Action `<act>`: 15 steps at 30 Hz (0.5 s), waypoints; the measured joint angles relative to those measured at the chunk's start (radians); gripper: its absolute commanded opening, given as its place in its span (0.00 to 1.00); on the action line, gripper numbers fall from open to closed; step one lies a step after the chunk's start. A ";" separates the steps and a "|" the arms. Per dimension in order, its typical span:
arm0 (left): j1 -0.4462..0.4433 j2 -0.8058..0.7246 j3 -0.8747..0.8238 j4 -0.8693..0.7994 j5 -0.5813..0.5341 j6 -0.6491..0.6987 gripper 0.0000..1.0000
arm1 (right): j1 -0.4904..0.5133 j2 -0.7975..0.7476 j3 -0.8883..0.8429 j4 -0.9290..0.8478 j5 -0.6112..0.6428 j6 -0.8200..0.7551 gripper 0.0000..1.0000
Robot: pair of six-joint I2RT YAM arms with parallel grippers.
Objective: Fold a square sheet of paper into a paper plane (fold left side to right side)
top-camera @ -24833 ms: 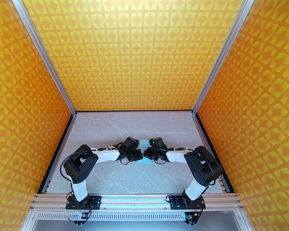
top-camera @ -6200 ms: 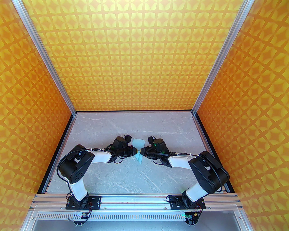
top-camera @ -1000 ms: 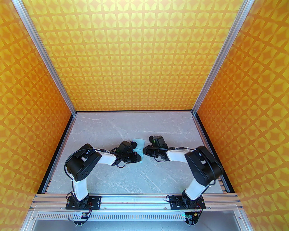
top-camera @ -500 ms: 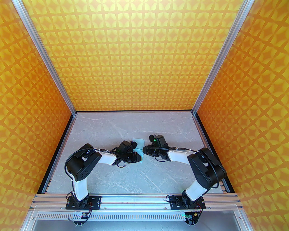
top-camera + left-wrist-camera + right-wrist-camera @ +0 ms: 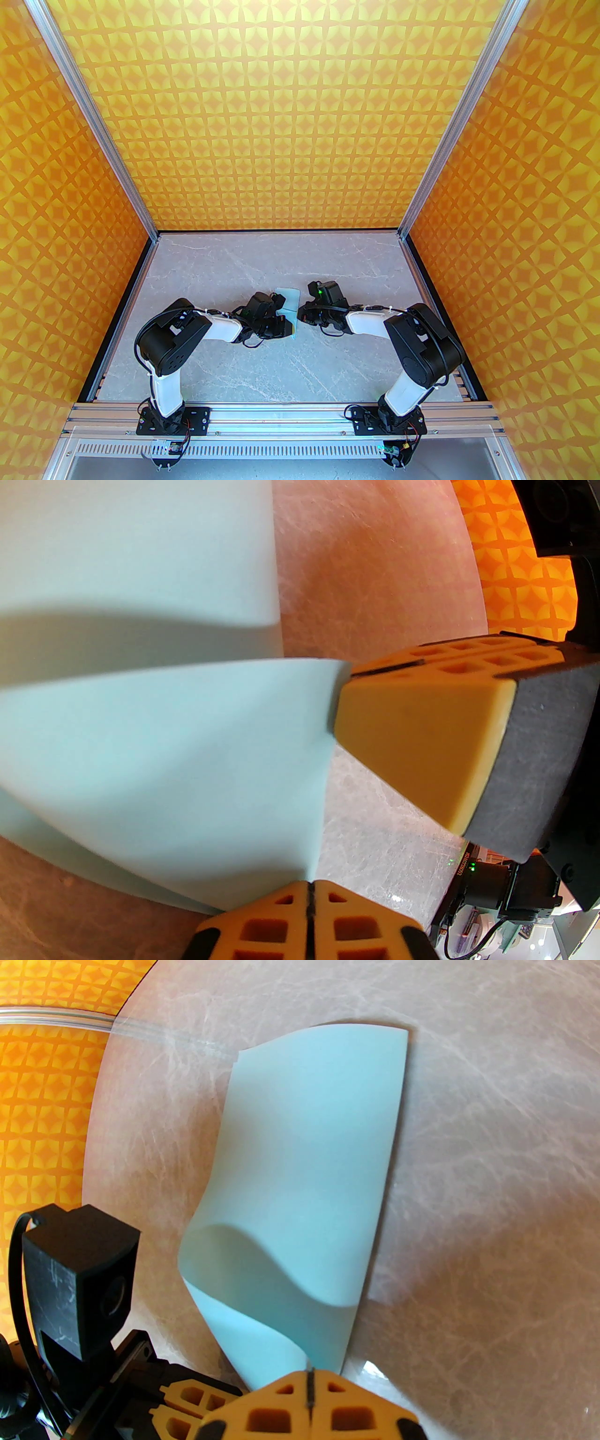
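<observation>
2 arms, left arm and right arm, are bolted at the near edge of 1 grey marbled table. both elbows bend inward so the wrists meet mid-table.

left gripper: its 2 fingers are pressed tight together w/ a near corner of the square sheet of paper nipped in the seam btw them.

right gripper: also fully closed. the tip of the curled-over layer runs into its seam, so it prob. has that corner pinched, tho the contact itself is hidden.

1 sheet only, pale blue, sitting btw the 2 grippers. its far part lies flat on the table. the near part is rolled over in 1 loose curl, not pressed flat.

beyond it comes more table, then 3 orange patterned walls.
</observation>
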 measured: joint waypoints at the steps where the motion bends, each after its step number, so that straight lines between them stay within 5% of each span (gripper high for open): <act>1: 0.000 0.000 0.001 -0.002 0.000 0.000 0.08 | 0.000 0.002 0.002 0.000 0.000 0.000 0.00; 15: -0.002 0.004 0.010 -0.011 0.000 0.000 0.08 | 0.000 0.035 0.020 -0.001 0.002 0.000 0.00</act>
